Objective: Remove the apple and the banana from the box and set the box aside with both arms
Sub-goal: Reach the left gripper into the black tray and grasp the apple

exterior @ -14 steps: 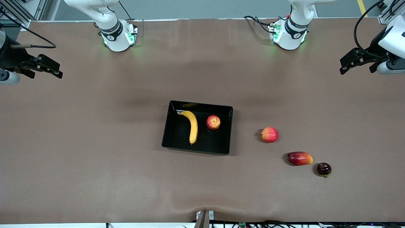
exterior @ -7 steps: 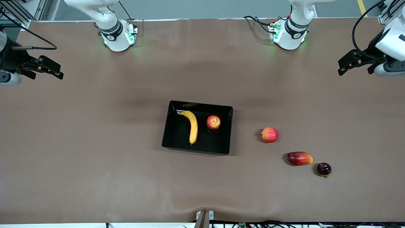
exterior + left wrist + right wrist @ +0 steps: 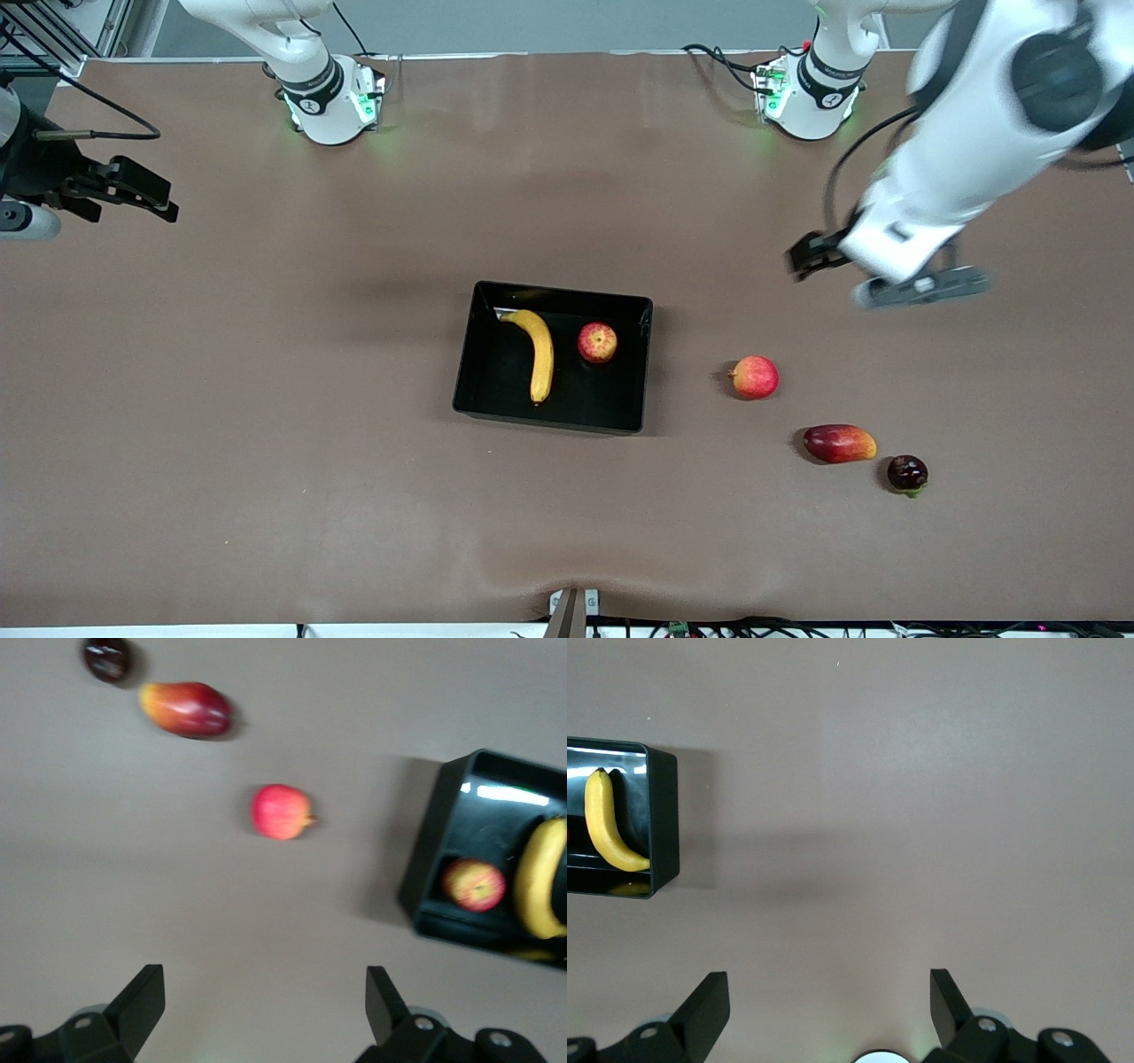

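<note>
**Fruit in the tray, left arm out over the table**

A black tray [image 3: 551,356] sits on the middle of the brown table [image 3: 266,425]. Inside it lie a banana [image 3: 535,353] and, just beside it toward the left arm's end, a small red apple [image 3: 598,342]; the two are apart.

Outside the tray, toward the left arm's end, three more fruits run in a line, each nearer the front camera than the last: a pomegranate, a red-orange mango [image 3: 838,443] and a dark purple fruit [image 3: 907,473] close beside the mango.

The left gripper [image 3: 811,254] hangs over bare table, blurred. The right gripper [image 3: 142,195] waits at the right arm's end of the table.
</note>
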`<action>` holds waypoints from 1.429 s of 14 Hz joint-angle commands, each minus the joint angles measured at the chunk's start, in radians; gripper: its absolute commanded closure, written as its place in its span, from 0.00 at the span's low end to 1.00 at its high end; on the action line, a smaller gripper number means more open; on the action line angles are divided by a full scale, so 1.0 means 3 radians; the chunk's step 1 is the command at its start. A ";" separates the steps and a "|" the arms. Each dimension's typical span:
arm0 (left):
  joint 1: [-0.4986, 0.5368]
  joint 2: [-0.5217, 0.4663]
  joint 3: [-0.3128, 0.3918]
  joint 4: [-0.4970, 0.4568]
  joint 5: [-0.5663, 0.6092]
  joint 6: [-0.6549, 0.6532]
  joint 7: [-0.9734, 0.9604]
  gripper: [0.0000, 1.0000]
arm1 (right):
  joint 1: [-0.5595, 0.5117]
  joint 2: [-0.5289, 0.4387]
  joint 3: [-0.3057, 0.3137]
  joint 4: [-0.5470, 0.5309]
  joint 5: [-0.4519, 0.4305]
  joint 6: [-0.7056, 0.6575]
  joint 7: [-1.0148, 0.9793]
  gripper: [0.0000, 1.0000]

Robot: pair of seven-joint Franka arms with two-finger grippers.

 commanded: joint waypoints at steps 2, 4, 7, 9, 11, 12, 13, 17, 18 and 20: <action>-0.0496 0.0684 0.0012 0.0616 0.0122 0.0082 -0.0996 0.00 | 0.0027 0.0032 -0.0007 0.0065 -0.0023 -0.0023 0.0067 0.00; -0.0726 0.1047 0.0027 0.0908 0.0260 0.0117 -0.1533 0.00 | 0.0027 0.0032 -0.0007 0.0065 -0.0023 -0.0023 0.0067 0.00; -0.0957 0.1360 0.0032 0.0986 0.0311 0.0530 -0.2082 0.00 | 0.0027 0.0027 -0.0007 0.0065 -0.0023 -0.0023 0.0067 0.00; -0.1161 0.1600 0.0134 0.1098 0.0312 0.0756 -0.2409 0.00 | 0.0027 0.0032 -0.0007 0.0065 -0.0023 -0.0023 0.0067 0.00; -0.1549 0.1744 0.0455 0.1170 0.0306 0.0788 -0.2614 0.00 | 0.0032 0.0027 -0.0007 0.0070 -0.0023 -0.0023 0.0072 0.00; -0.1708 0.1805 0.0588 0.1165 0.0306 0.0808 -0.2691 0.00 | 0.0032 0.0027 -0.0007 0.0070 -0.0028 -0.0023 0.0072 0.00; -0.1785 0.1877 0.0640 0.1155 0.0306 0.0808 -0.2747 0.00 | 0.0022 0.0027 -0.0007 0.0070 -0.0028 -0.0023 0.0067 0.00; -0.1847 0.2117 0.0646 0.1139 0.0312 0.0921 -0.2886 0.00 | 0.0032 0.0037 -0.0007 0.0060 -0.0023 0.0043 0.0072 0.00; -0.1847 0.2158 0.0646 0.1139 0.0312 0.0936 -0.2881 0.00 | 0.0032 0.0037 -0.0007 0.0054 -0.0023 0.0038 0.0072 0.00; -0.1857 0.2245 0.0646 0.1134 0.0317 0.1038 -0.2845 0.00 | 0.0057 0.0037 -0.0007 0.0054 -0.0028 0.0038 0.0072 0.00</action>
